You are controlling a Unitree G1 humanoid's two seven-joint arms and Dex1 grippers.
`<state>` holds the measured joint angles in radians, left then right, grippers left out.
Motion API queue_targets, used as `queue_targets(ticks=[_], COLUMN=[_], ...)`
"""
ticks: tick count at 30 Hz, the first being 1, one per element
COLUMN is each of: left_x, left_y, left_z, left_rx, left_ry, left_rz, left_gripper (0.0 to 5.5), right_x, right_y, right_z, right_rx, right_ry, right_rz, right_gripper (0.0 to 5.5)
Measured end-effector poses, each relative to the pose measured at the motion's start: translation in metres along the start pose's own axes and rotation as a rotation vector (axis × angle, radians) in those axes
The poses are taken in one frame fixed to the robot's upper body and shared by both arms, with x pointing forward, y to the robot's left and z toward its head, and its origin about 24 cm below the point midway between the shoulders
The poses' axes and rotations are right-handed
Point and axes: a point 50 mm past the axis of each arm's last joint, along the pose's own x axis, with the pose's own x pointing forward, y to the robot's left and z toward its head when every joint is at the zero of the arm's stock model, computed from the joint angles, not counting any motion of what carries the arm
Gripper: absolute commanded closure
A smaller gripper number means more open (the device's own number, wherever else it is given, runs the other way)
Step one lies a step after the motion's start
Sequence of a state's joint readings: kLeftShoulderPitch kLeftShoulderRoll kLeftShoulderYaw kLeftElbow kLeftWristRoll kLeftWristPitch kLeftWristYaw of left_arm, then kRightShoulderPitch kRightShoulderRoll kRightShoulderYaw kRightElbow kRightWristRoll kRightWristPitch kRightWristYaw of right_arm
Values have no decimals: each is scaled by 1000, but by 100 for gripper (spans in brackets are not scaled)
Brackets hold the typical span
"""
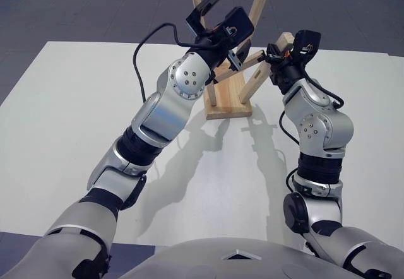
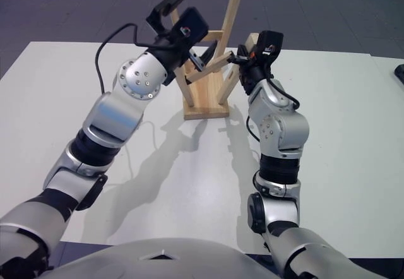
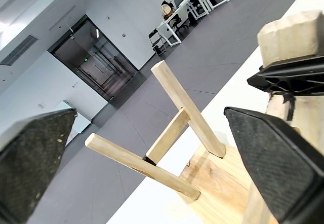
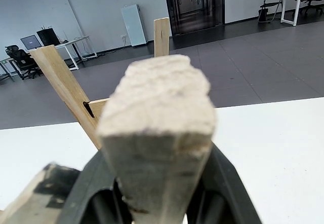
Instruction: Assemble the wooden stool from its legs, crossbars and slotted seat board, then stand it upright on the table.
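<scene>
Wooden and pale, the stool (image 1: 230,102) stands upside down toward the far side of the white table (image 1: 82,102) in the head views, its seat board (image 2: 205,110) flat on the tabletop and its legs splaying upward. My left gripper (image 1: 221,15) hangs high at the stool's left side, level with the leg tops, fingers spread apart and clamped on nothing. My right gripper (image 1: 276,57) is at the stool's right side, closed on the upper part of the near right leg (image 1: 285,39), whose cut end pokes out above the fingers. From my left wrist, my two dark pads (image 3: 35,158) sit far apart at either side of the frame. Between them, farther off, two far legs (image 3: 187,107) rise from the seat board, joined by a crossbar (image 3: 167,135). Beside one pad is the rough end of the held leg, with a black finger of my right gripper pressed against it. From my right wrist, that same rough leg end is close up and centred, pinched between my black fingers (image 4: 86,188), one on each side. Behind it stand two other legs, one tilted and one nearly upright, and the crossbar enters a slot in the tilted one. The white tabletop stretches beyond, and dark floor beyond that.
</scene>
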<state>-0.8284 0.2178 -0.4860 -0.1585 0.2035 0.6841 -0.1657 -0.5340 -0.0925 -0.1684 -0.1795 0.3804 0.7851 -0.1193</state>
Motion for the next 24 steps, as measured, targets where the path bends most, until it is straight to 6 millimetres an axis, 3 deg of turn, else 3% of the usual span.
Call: queue_targets(ticks=[9,24], left_x=[7,8], left_y=[-24,-25], left_z=[-14,-2], left_rx=[39,-21], left_ry=[55,-22], left_rz=[-82,-34], left_gripper=[10,10], right_x=[0,0], right_y=[1,1], right_z=[0,0], right_rx=[0,3], right_ry=[-1,-2], right_rz=[1,-1], right_gripper=[449,449])
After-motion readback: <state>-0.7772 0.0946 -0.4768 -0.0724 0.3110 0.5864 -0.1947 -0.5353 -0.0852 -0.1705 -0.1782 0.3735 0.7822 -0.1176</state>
